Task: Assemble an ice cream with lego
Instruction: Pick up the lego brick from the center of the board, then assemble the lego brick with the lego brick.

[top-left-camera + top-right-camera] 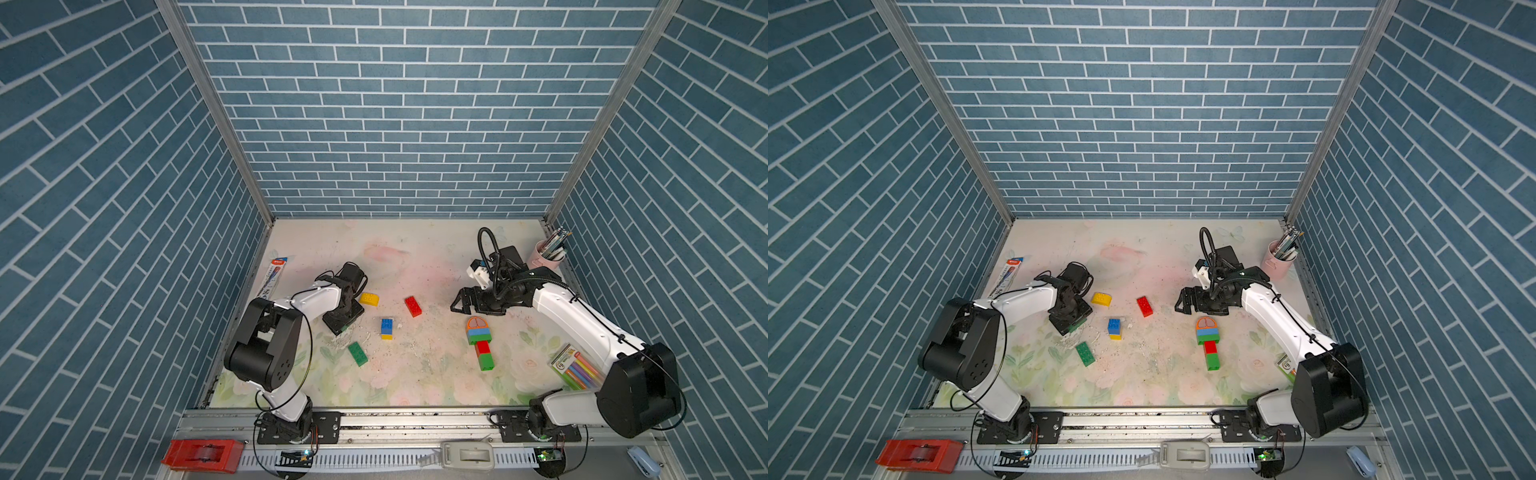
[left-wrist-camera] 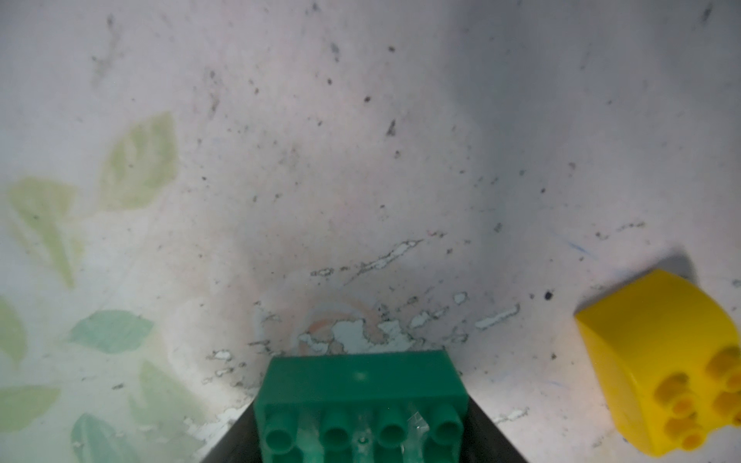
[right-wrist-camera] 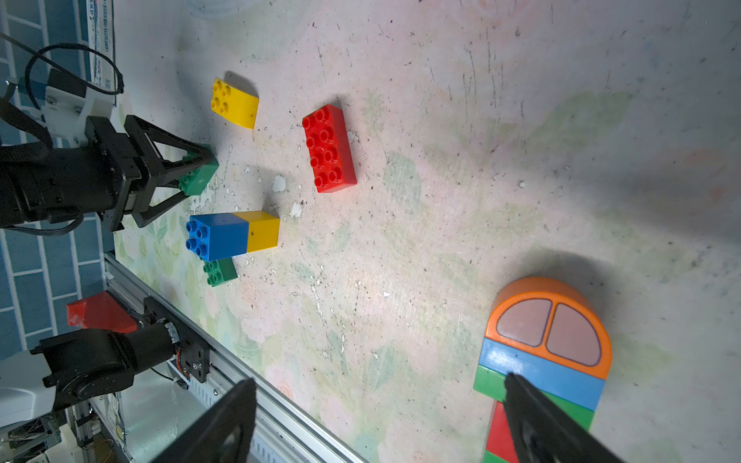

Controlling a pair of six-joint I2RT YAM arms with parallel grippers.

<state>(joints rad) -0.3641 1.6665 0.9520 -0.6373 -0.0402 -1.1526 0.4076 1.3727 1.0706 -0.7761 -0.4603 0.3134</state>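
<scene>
My left gripper is shut on a green lego brick, which fills the gap between its black fingers low over the mat; the same brick shows in the right wrist view. Loose on the mat lie a yellow rounded brick, a red oblong brick, a blue-on-yellow stack and a second green brick. A joined stack with an orange rounded top, then blue, green, red and green, lies flat at the right. Just behind it my right gripper hovers open and empty.
A pack of coloured markers lies by the right arm. A pink cup of pens stands in the back right corner, and a pen pack lies along the left wall. A red tape dispenser sits on the front rail.
</scene>
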